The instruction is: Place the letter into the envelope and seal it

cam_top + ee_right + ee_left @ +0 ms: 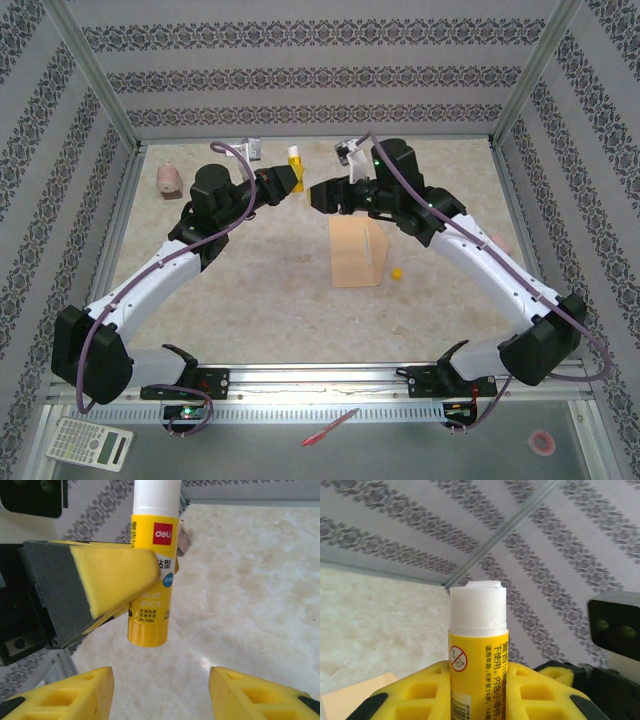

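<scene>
- Closest to your left wrist camera is the yellow plastic glue stick (477, 630), uncapped, its white glue column standing proud of the tube.
- Your left tool (479, 692) is clamped on that glue stick, a yellow pad (420, 692) on each side of the tube. From above, the left tool (285, 180) holds it upright over the far middle of the counter.
- Your right tool (160, 690) stands open with nothing between its yellow fingers (260, 690). The glue stick (150, 595) hangs just beyond them, in line with the gap.
- Surface: a beige, marbled counter (260, 270). Grey-striped patterned walls (320, 75) close it in on three sides, with metal posts at the corners.
- Count: two arms, one glue stick (294, 160), one flat tan paper envelope (357, 255).
- That envelope lies flat right of centre, its far edge hidden under your right arm's wrist. The right tool (322, 193) hovers just past that far edge.
- One small yellow cap-like piece (397, 272) sits just beside the envelope's right edge.
- One pinkish roll-like object (170, 180) rests at the far left, well apart from both tools.
- On the metal ledge in front of the arm bases you have one calculator (90, 443), one red pen (330, 427) and one small red ring (541, 441).
</scene>
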